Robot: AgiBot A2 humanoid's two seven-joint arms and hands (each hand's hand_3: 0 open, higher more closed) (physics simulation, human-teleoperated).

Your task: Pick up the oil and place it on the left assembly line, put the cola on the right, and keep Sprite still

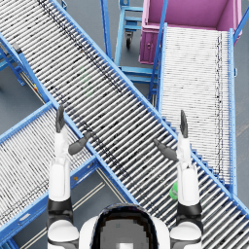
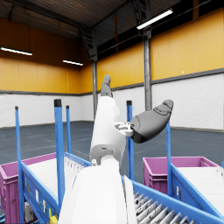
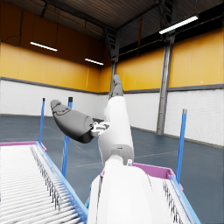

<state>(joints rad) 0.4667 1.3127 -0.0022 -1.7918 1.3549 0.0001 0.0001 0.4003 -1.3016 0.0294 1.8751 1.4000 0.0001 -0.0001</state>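
Observation:
In the head view both arms are raised over the middle roller conveyor [image 1: 112, 102]. My left hand [image 1: 65, 136] stands above that conveyor's left rail, fingers straight and thumb spread, holding nothing. My right hand [image 1: 175, 141] is held the same way over the conveyor's right side, empty too. A small green object [image 1: 173, 190], possibly the Sprite, peeks out beside my right forearm and is mostly hidden by it. No oil or cola shows in any view. The wrist views show each hand, left [image 2: 131, 118] and right [image 3: 94, 120], held up in the air with nothing in it.
The left roller line [image 1: 24, 155] lies at the lower left, and the right roller line [image 1: 194, 92] runs toward a purple bin [image 1: 194, 14] at the top. Blue rails and posts [image 1: 106, 24] edge every line. Grey floor shows between them.

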